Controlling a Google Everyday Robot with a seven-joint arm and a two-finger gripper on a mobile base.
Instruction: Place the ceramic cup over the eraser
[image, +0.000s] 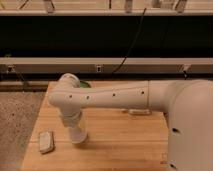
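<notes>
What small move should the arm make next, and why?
Probably lift the tool straight up, slowly: the ceramic cup just below it seems to rest on the table, and a pale block, perhaps an eraser, shows beside it.

The robot's arm (107, 96) stretches across the wooden surface (120, 150), and its gripper (77, 136) reaches down at the left-centre. A pale oblong block (46, 141) lies just left of it. Bare boards stretch ahead and right.
</notes>
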